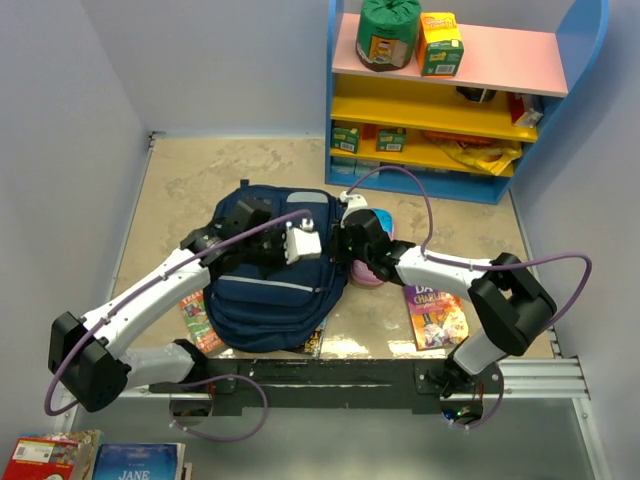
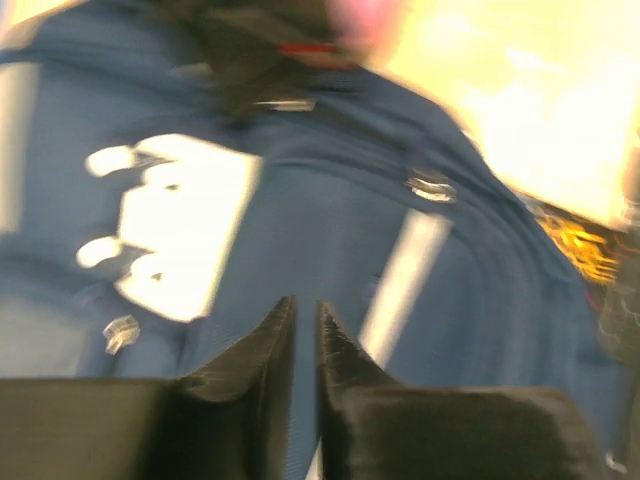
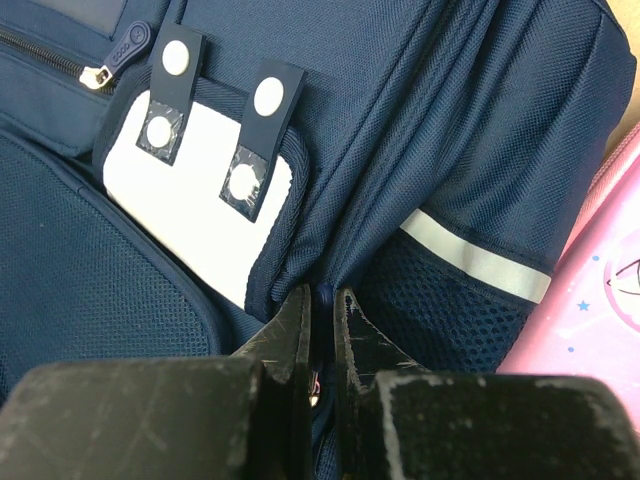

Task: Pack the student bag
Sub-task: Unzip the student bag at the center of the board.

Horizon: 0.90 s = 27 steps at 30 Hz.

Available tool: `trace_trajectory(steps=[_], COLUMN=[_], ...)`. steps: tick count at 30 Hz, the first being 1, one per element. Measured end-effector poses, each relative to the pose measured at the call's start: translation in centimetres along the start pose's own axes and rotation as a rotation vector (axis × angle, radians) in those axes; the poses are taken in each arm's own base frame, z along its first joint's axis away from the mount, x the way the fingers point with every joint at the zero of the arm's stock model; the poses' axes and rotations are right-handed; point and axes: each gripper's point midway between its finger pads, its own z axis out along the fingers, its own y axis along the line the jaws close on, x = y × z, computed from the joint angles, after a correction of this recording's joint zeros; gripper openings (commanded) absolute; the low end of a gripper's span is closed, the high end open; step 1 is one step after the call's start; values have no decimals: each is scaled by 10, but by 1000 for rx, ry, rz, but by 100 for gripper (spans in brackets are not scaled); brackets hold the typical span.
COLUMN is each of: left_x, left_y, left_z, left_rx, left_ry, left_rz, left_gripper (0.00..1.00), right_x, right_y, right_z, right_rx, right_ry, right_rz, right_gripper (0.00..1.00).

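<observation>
This looks like working the zip open: the left gripper [image 2: 306, 310], fingers a thin slit apart with nothing between, should draw along the seam rather than upward, while the other pins the student bag [image 1: 270, 295], lying mid-table. The right gripper [image 3: 320, 300] is pinched tight on the bag's side seam, beside the pink pencil case [image 3: 600, 300]; whether on fabric or a zip tab, I cannot tell.

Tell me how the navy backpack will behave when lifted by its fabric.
Likely floppy: the student bag lies slumped, its fabric creasing toward the right gripper. It would probably sag rather than slip, since the mesh looks grippy.
</observation>
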Motion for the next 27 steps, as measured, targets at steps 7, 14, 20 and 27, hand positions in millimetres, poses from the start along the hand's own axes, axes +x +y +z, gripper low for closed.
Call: trace_trajectory(steps=[7,14,20,27], left_x=[10,29,50,51], left_y=[-59,-87,-83,-81], left_z=[6,18,26,29], left_rx=[282,356,314,279], left_ry=[54,107,167,178], left_rz=[96,192,224,230], left_gripper=[51,52,35,0], right_x=[-1,0,3,-5], right_y=[0,0,-3,-5], right_z=[0,0,-1,3], right_rx=[-9,-10,-2,18], right_ry=[7,11,28,10], right_rz=[9,16,10,-1], right_gripper=[7,22,19,10])
